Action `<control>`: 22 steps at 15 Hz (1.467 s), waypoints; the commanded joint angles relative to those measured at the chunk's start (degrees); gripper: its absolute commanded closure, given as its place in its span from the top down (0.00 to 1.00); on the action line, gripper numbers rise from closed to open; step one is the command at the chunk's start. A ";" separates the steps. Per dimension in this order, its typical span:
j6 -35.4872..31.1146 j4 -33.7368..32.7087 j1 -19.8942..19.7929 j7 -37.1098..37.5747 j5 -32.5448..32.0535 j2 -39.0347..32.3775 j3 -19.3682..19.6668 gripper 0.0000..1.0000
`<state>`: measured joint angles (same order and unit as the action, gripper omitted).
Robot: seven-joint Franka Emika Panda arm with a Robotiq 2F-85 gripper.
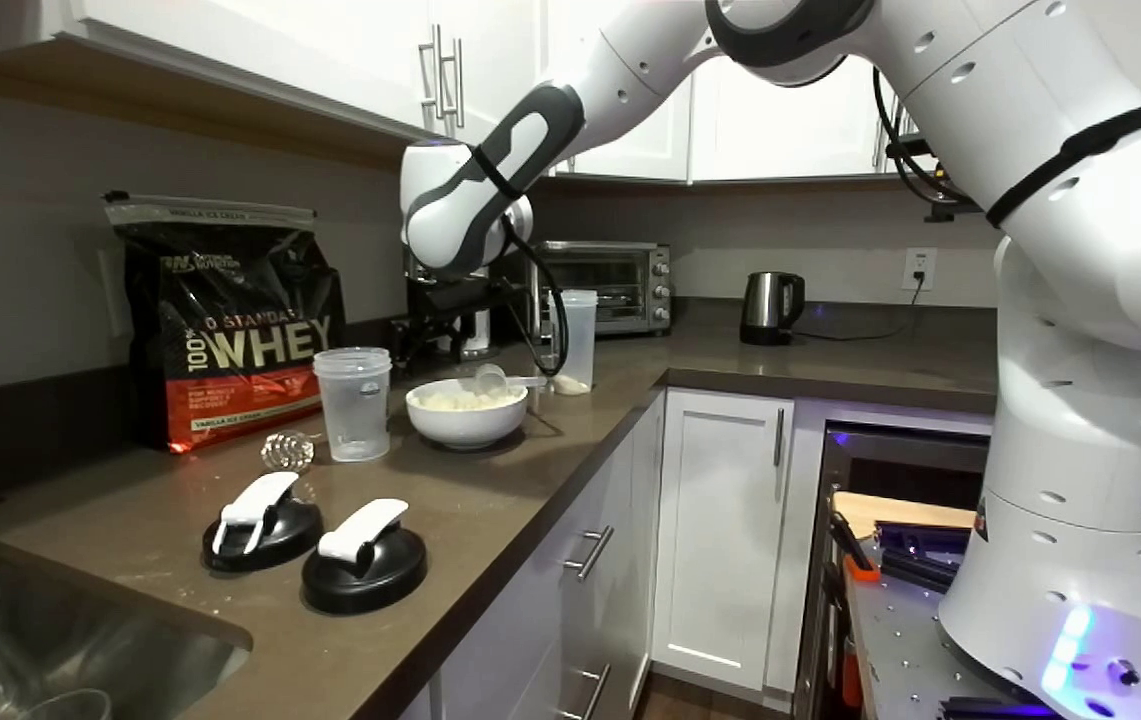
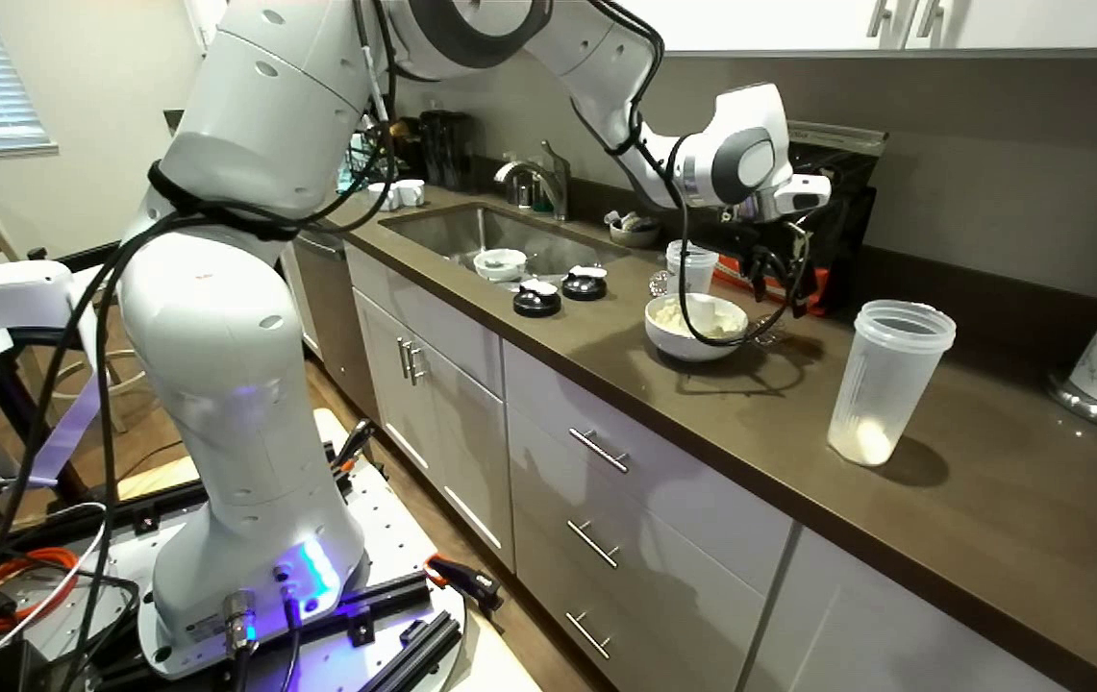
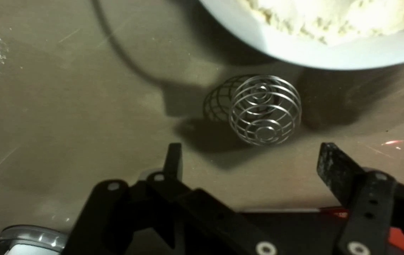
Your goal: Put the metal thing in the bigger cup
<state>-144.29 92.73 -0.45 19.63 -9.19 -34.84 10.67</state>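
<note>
Metal ball (image 3: 265, 110) lying just beside bowl (image 3: 294, 53); your gripper (image 3: 250, 152) hanging, jaws apart. You're needing ball centred before lowering, clearing bowl, squeezing lightly.

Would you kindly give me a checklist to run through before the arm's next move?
1. Gripper open: ok, holding nothing.
2. Wire ball between the fingers: not ok, in the wrist view it shows past the fingertips.
3. White bowl out of the fingers' way: cannot tell, its rim shows close to the ball.
4. Intended ball settled: cannot tell, a second wire ball lies beside the shorter cup.
5. Bigger cup upright and lidless: ok.
</note>
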 commanded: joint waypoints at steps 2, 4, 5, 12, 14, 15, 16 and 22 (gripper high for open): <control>3.47 -4.67 -0.30 -0.12 1.82 -2.89 -0.08 1.00; 4.71 -5.16 -0.47 -0.38 2.38 -3.43 -0.38 1.00; 5.43 -5.60 -0.50 -0.36 2.53 -3.75 -0.41 0.99; 8.59 -8.47 -1.00 -0.50 3.71 -5.61 -0.59 0.95; 9.13 -8.83 -1.14 -0.46 3.98 -5.85 -0.65 0.87; 9.31 -9.01 -1.20 -0.45 4.13 -5.96 -0.66 0.85; 9.41 -9.15 -1.28 -0.50 4.35 -6.06 -0.71 0.81; 10.37 -9.59 -1.79 -0.67 5.63 -6.43 -0.96 0.82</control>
<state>-136.24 85.39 -1.15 19.63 -5.29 -40.41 10.55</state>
